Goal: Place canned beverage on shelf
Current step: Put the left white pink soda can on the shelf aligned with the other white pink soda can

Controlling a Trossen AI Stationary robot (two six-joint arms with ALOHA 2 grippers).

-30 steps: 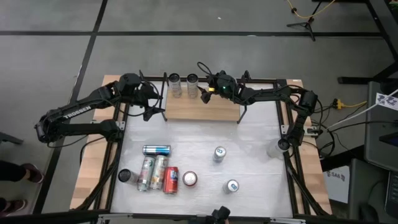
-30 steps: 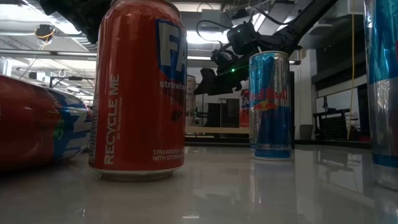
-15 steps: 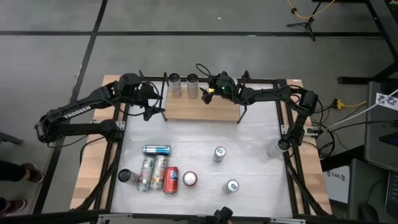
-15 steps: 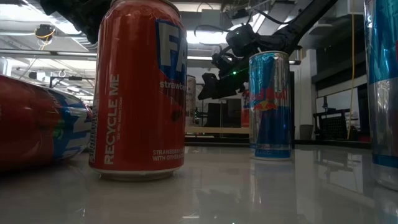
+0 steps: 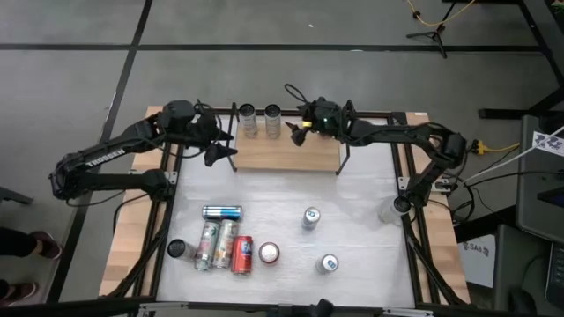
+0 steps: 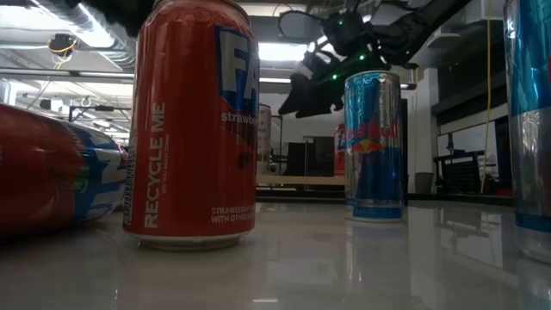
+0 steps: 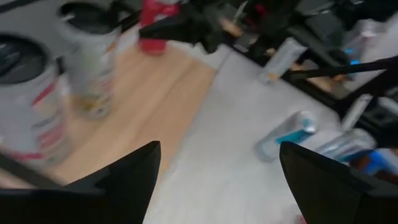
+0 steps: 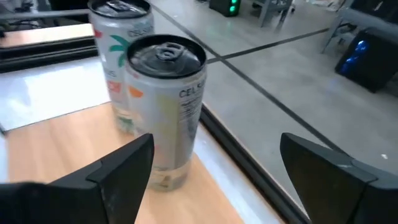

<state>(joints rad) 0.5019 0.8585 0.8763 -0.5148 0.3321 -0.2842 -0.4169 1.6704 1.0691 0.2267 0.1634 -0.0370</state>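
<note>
right gripper (image 5: 294, 130) released, empty, above shelf (image 5: 300, 154) | left gripper (image 5: 214, 151) released at shelf's left end | three cans (image 5: 261, 121) on shelf | risk: retreating finger clips nearer can, topples it

This looked like a robotics lab or workshop: a bare grey concrete floor (image 5: 352, 22) with dark seams lay around the table (image 5: 352, 198), a yellow cable (image 5: 432, 18) trailed beside a tripod stand (image 5: 434, 33), and ceiling strip lights (image 6: 284, 52) glowed over dark equipment racks (image 6: 452, 168).

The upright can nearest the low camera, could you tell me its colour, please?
Red can with white lettering, best in the low view.
</note>
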